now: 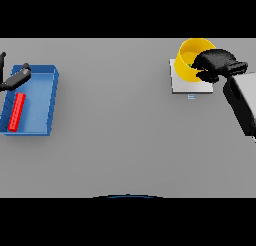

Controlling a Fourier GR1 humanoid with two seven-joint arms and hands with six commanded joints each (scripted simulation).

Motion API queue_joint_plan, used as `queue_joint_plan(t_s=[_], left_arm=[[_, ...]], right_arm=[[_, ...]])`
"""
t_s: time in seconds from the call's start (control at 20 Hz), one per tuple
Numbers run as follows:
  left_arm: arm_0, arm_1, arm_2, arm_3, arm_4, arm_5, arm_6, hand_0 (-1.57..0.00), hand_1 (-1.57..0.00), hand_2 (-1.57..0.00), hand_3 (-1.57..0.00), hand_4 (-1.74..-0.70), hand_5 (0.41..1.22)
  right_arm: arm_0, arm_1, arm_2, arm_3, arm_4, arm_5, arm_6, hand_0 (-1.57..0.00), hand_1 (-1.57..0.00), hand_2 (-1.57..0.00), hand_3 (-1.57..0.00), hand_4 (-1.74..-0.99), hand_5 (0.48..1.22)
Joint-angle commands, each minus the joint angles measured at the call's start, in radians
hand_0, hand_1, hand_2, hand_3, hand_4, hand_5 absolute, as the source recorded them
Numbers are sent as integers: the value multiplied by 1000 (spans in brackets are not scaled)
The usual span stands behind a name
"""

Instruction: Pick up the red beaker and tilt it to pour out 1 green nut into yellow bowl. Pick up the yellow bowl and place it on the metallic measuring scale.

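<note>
A: At two o'clock on the grey tabletop, we see the right hand with its fingers curled over the near rim of the yellow bowl, which is held just above the metallic measuring scale.

B: And at nine o'clock we find the blue tray, with the red beaker lying flat inside it toward its left wall.

A: We note the left hand at the tray's upper left corner, its fingers straight and apart, holding nothing.

B: Whether a nut lies inside the bowl, we cannot tell.
</note>
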Motion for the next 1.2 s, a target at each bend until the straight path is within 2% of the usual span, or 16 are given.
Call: queue_joint_plan(t_s=[0.0, 0.25, 0.4, 0.45, 0.5, 0.55, 0.6, 0.7, 0.8, 0.95, 1.05, 1.15], left_arm=[[-5, -8, -13, 7, -1, 5, 0, 1, 1, 1, 1, -807, 749], [-11, -3, -17, 1, 2, 18, 0, 1, 1, 1, 1, -800, 725], [-13, 3, -15, 11, 13, 14, -12, 1, 1, 1, 1, -806, 734], [-15, 9, -17, -2, 13, 13, -2, 1, 1, 1, 1, -809, 734], [-8, 9, -20, -10, 17, 17, 0, 1, 1, 1, 1, -811, 740], [-23, 4, -32, 4, 22, 15, 0, 1, 1, 1, 1, -813, 745], [-27, -5, -37, 10, 22, 12, 0, 1, 1, 1, 1, -812, 745], [-33, -4, -40, 17, 24, 10, 0, 1, 1, 1, 1, -815, 744], [-36, -9, -44, 25, 25, 14, 0, 1, 1, 1, 1, -809, 742], [-44, -19, -46, 46, 28, 8, -6, 1, 1, 1, 1, -809, 739], [-43, -17, -44, 43, 27, 14, -2, 1, 1, 1, 1, -811, 737], [-47, -13, -46, 36, 27, 16, 0, 1, 1, 1, 1, -809, 736]], right_arm=[[-10, 9, 0, 34, 2, -14, -11, -1571, -1568, -1571, -1410, -1724, 1221], [-43, 54, 9, 176, 7, -73, -22, -1571, -1491, -1566, -1497, -1727, 1221], [-52, 62, 14, 202, -7, -78, -45, -1548, -1420, -1568, -1481, -1721, 1221], [-54, 57, 17, 211, -10, -76, -56, -1527, -1401, -1569, -1320, -1725, 1221], [-66, 61, 15, 228, -16, -65, -43, -1536, -1411, -1569, -1165, -1728, 1221], [-72, 65, 10, 241, -22, -62, -43, -1543, -1443, -1496, -1022, -1659, 1221], [-73, 76, 9, 252, -26, -57, -28, -1525, -1350, -1348, -907, -1596, 1134], [-73, 73, 7, 254, -31, -48, -37, -975, -866, -954, -762, -1504, 983], [-77, 73, 8, 264, -30, -41, -44, -624, -554, -694, -670, -1444, 887], [-90, 81, 10, 286, -25, -36, -62, -319, -283, -449, -572, -1397, 799], [-99, 89, 17, 304, -16, -31, -67, -204, -181, -336, -507, -1372, 766], [-107, 95, 29, 332, -2, -40, -104, -130, -115, -244, -442, -1346, 746]])
